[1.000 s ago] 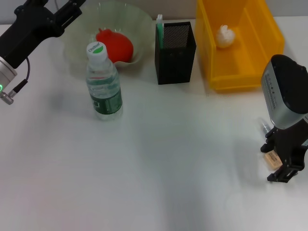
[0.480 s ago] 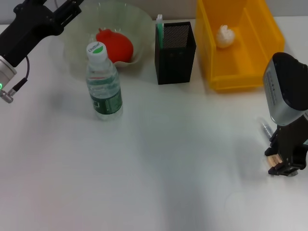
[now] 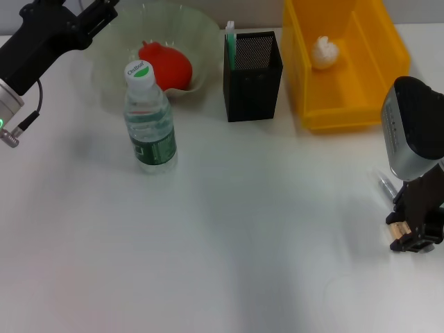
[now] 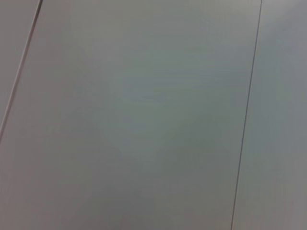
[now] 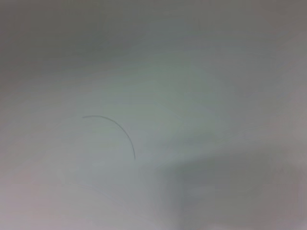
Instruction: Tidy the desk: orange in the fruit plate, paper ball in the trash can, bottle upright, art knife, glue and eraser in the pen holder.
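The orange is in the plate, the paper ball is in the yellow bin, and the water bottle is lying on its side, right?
Not quite. The head view shows the water bottle standing upright on the desk, cap up. The rest is right: the orange sits in the plate, and the paper ball lies in the yellow bin.

Head view: mounted high, facing forward and down, taking in the whole table (image 3: 229, 229) from well above, with the right pincer (image 3: 414, 234) at its right edge. Right wrist view: faces bare table surface (image 5: 153, 72) close beneath that pincer. Left wrist view: faces a plain panelled surface; shared ground with the head view cannot be told.
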Action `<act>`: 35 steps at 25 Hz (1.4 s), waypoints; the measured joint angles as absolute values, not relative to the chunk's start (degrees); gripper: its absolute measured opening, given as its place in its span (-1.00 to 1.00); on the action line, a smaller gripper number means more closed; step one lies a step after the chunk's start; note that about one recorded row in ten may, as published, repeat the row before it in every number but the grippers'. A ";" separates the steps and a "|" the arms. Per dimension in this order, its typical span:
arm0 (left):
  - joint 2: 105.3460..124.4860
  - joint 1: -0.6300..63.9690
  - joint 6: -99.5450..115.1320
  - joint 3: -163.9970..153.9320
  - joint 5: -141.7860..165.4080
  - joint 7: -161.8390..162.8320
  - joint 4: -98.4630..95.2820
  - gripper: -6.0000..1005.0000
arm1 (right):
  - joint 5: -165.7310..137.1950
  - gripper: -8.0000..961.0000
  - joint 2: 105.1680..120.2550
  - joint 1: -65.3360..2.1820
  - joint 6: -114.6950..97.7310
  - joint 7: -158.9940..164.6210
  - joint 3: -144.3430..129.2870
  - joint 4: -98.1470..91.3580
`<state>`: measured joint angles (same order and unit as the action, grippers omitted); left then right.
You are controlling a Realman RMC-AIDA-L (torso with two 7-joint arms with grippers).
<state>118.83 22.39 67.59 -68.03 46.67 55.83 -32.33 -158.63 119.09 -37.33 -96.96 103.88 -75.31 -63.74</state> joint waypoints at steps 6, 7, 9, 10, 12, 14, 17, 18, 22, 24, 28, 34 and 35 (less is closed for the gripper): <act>118.83 22.31 67.58 -68.16 46.67 55.81 -32.34 0.60 | -158.42 -0.12 119.10 -38.16 -96.75 104.57 -70.47 -63.59; 118.83 22.29 67.59 -68.21 46.67 55.81 -32.31 0.60 | -158.42 -0.12 119.10 -38.16 -96.75 104.57 -70.47 -63.59; 118.83 22.29 67.58 -68.25 46.67 55.76 -32.17 0.60 | -157.89 -0.12 119.09 -39.41 -96.75 104.54 -65.92 -62.23; 118.83 22.29 67.58 -68.25 46.67 55.76 -32.17 0.60 | -157.89 -0.13 119.09 -39.41 -96.75 104.54 -65.92 -62.23; 118.83 22.25 67.58 -68.29 46.67 55.73 -32.24 0.60 | -157.03 -0.13 119.01 -40.28 -96.87 104.22 -63.50 -60.54; 118.83 22.20 67.58 -68.32 46.67 55.72 -32.37 0.60 | -153.49 -0.13 118.63 -40.96 -96.95 103.95 -60.57 -58.20; 118.75 22.14 67.58 -68.31 46.67 55.72 -32.52 0.60 | -151.22 -0.13 118.44 -41.00 -96.88 103.91 -58.73 -57.27; 118.73 22.14 67.58 -68.31 46.68 55.72 -32.53 0.60 | -150.54 -0.13 118.40 -41.00 -96.85 103.90 -57.91 -57.00; 118.66 22.02 67.65 -68.24 46.86 55.72 -32.53 0.60 | -147.42 -0.13 118.80 -40.77 -95.60 103.80 -50.99 -56.70; 118.65 21.92 67.80 -68.24 46.96 55.72 -32.53 0.60 | -142.28 -0.13 118.80 -39.87 -94.42 103.25 -48.35 -56.81; 118.64 21.80 68.36 -68.22 47.10 55.72 -32.53 0.60 | -131.55 -0.12 118.59 -37.89 -91.17 101.23 -45.99 -56.64; 118.50 20.87 69.94 -67.92 47.12 55.62 -32.51 0.60 | -106.20 -0.12 119.29 -34.44 -78.79 89.01 -46.39 -50.44; 118.50 20.87 69.94 -67.92 47.12 55.62 -32.51 0.60 | -106.20 -0.12 119.29 -34.44 -78.79 89.01 -46.39 -50.44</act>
